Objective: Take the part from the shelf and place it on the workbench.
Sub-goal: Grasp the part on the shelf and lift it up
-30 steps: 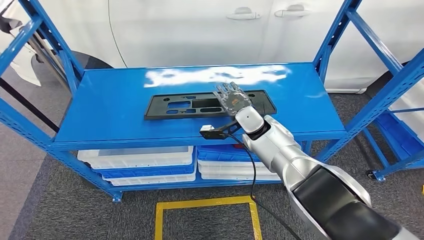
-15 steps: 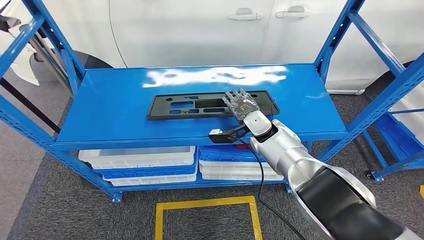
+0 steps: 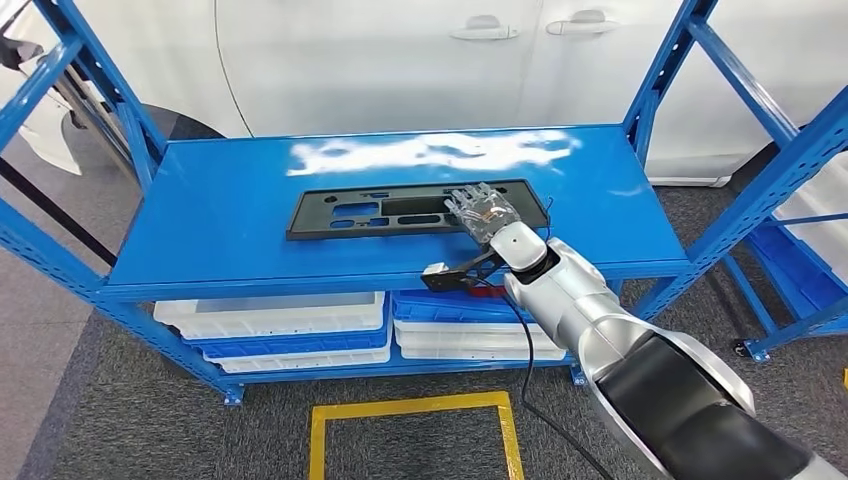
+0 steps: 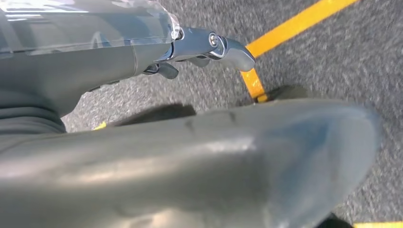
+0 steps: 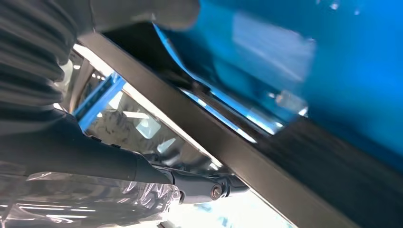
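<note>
A long flat black part (image 3: 360, 212) with cut-outs lies on the blue shelf top (image 3: 220, 220). My right hand (image 3: 483, 212) reaches over the part's right portion, fingers stretched out above it. In the right wrist view the part's dark edge (image 5: 228, 147) runs between the thumb (image 5: 142, 14) and the straight fingers (image 5: 199, 185), with a gap showing on the finger side. My left hand (image 4: 190, 42) hangs over the grey floor and holds nothing.
Blue rack uprights (image 3: 665, 70) stand at both ends of the shelf, with a white car (image 3: 400, 60) close behind. White and blue bins (image 3: 270, 315) fill the level below. A yellow taped square (image 3: 410, 405) marks the floor in front.
My right hand has slid to the right along the part and lowered over its right portion. The part lies where it was; the camera shifted slightly.
</note>
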Robot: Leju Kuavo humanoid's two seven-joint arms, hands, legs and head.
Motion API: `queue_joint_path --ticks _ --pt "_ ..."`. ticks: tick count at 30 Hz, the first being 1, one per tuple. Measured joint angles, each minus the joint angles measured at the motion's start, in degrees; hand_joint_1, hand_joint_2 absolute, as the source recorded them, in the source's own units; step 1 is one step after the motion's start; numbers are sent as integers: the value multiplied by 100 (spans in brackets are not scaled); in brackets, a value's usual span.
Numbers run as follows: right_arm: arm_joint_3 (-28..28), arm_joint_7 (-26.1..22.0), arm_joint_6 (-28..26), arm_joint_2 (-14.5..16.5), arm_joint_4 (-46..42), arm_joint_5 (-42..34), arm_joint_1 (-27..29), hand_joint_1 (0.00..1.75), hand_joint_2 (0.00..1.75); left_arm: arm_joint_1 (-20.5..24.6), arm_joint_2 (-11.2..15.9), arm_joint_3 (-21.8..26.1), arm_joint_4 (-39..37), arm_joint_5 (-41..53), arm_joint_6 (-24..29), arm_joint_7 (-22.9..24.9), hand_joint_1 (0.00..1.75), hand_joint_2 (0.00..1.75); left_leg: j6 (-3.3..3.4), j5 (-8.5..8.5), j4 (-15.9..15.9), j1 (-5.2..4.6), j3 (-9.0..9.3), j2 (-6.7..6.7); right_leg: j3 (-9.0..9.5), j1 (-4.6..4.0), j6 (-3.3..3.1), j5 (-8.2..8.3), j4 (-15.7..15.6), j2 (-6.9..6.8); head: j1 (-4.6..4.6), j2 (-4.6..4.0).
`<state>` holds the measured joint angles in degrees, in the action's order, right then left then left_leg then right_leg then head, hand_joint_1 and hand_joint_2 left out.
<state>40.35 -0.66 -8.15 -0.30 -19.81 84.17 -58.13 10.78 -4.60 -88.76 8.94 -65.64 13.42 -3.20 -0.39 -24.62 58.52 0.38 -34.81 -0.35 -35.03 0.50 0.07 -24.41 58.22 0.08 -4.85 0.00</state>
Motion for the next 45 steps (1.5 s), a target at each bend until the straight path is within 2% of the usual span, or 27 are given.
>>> queue_joint_path --ticks 2,4,5,10,12,13,14,16,18,20,21,22,23,25,27,30,32,33,35,36,37,38,40,41,42,43,45 --pt "0 -22 -10 12 0 0 -16 144 175 -19 1 0 0 -16 2 1 0 0 -44 -238 360 8 -150 1 13 22 -71 22 -34 -7 -1 0" --pt "0 -39 -21 27 0 0 -23 142 175 -32 1 0 0 -29 2 1 0 0 -67 -563 965 16 -413 1 14 13 -107 21 -36 -7 -2 0" --pt "0 -44 -24 30 1 0 -21 141 175 -35 1 0 0 -33 2 1 0 0 -72 -653 1162 17 -502 2 14 10 -110 20 -36 -6 -2 0" --pt "0 -46 -27 30 1 0 -21 141 175 -37 1 0 0 -33 2 1 0 0 -75 -697 1275 17 -555 2 14 8 -112 19 -35 -6 -2 0" --pt "0 -54 -47 33 2 0 -19 143 175 -49 1 0 0 -40 2 1 0 0 -82 -763 1565 18 -701 2 15 3 -114 17 -33 -7 -1 0" --pt "0 -62 -68 38 2 0 -21 146 175 -53 2 0 0 -46 5 -4 0 0 -71 -584 1347 19 -604 3 18 0 -105 6 -20 -7 -1 0" --pt "0 -69 -89 43 3 4 -26 152 175 -56 2 0 0 -51 9 -12 0 0 -35 -409 1022 11 -459 2 13 -12 -66 -5 -3 -4 0 0" --pt "-1 -82 -111 51 5 11 -49 161 175 -45 -1 0 0 -55 15 -31 0 0 90 15 95 14 -31 2 -31 -16 60 -106 121 1 0 0" --pt "-2 -101 -110 51 12 15 -65 164 175 -35 -5 0 0 -55 13 -44 0 0 175 33 -31 24 21 5 -263 -6 159 -401 620 2 0 0" --pt "-2 -119 -109 49 26 15 -49 164 175 -38 -5 0 0 -55 5 -51 0 0 188 33 -31 23 16 8 -631 4 195 -724 1376 0 0 0" --pt "-2 -122 -109 48 33 15 -35 164 175 -42 -5 0 0 -55 2 -51 0 0 191 31 -29 23 16 7 -748 12 205 -767 1603 0 0 0" --pt "-2 -122 -110 47 37 15 -28 164 175 -45 -5 0 0 -55 0 -51 0 0 190 28 -28 24 20 5 -767 22 209 -700 1621 -1 0 0" --pt "-2 -122 -110 47 38 14 -30 164 175 -45 -5 0 0 -55 0 -51 0 0 186 24 -25 24 26 2 -677 32 205 -540 1419 -3 0 0" --pt "-2 -122 -110 48 38 13 -52 164 175 -42 -7 0 0 -55 0 -52 0 0 159 7 -13 13 36 -9 -302 32 177 -162 636 -4 0 0" --pt "-2 -127 -111 50 38 13 -67 164 175 -40 -8 0 0 -55 0 -54 0 0 111 -7 -3 -8 33 -19 -62 12 127 -8 119 -1 -1 0" --pt "-2 -133 -113 52 37 15 -67 164 175 -42 -8 0 0 -56 0 -56 0 0 19 -19 -15 -8 36 -19 -31 4 26 -6 21 -5 0 0" --pt "-2 -132 -114 54 34 15 -75 164 175 -41 -8 0 0 -57 0 -57 0 0 -40 -174 195 0 -47 -9 -1 28 -50 17 -26 -16 -1 0" --pt "-2 -132 -114 56 34 15 -76 164 175 -42 -9 0 0 -57 0 -57 0 0 -65 -337 477 9 -169 -4 12 31 -80 22 -41 -21 -1 0" --pt "-1 -132 -113 59 36 15 -68 164 175 -46 -10 0 0 -57 0 -57 0 0 -104 -696 1268 20 -533 -1 13 19 -113 18 -42 -21 -1 0" --pt "0 -133 -113 60 37 15 -61 164 175 -50 -10 0 0 -57 0 -56 0 0 -115 -774 1549 23 -670 -1 15 14 -117 15 -40 -19 0 0" --pt "0 -133 -112 60 37 15 -57 164 175 -52 -9 0 0 -57 0 -57 0 0 -119 -746 1634 24 -719 -1 17 11 -117 13 -37 -16 0 0" --pt "0 -133 -112 61 38 15 -57 166 175 -52 -9 0 0 -57 0 -57 0 0 -113 -610 1479 24 -652 -1 22 10 -113 9 -33 -11 0 0" --pt "0 -132 -113 62 38 15 -61 170 175 -47 -7 0 0 -57 0 -57 0 0 -72 -216 708 21 -294 1 32 7 -90 -9 -15 -1 0 0" --pt "-1 -132 -114 62 38 14 -62 172 175 -43 -6 0 0 -57 0 -57 0 0 -43 -88 344 14 -120 0 29 -4 -70 -20 0 7 0 0" --pt "-2 -133 -117 62 38 2 -63 173 175 -42 -6 0 0 -57 0 -58 0 0 -14 -23 104 5 -9 -1 22 -14 -43 -25 9 13 0 0" --pt "-5 -146 -126 62 38 -32 -63 175 175 -44 -7 0 0 -57 0 -58 0 0 12 -24 10 -4 32 -3 14 -24 -16 -24 10 17 0 0" --pt "-47 -255 -192 62 36 -211 -60 175 175 -49 -9 0 0 -60 -15 -68 0 0 72 -6 -28 0 44 -5 8 -28 51 -19 0 21 0 0"
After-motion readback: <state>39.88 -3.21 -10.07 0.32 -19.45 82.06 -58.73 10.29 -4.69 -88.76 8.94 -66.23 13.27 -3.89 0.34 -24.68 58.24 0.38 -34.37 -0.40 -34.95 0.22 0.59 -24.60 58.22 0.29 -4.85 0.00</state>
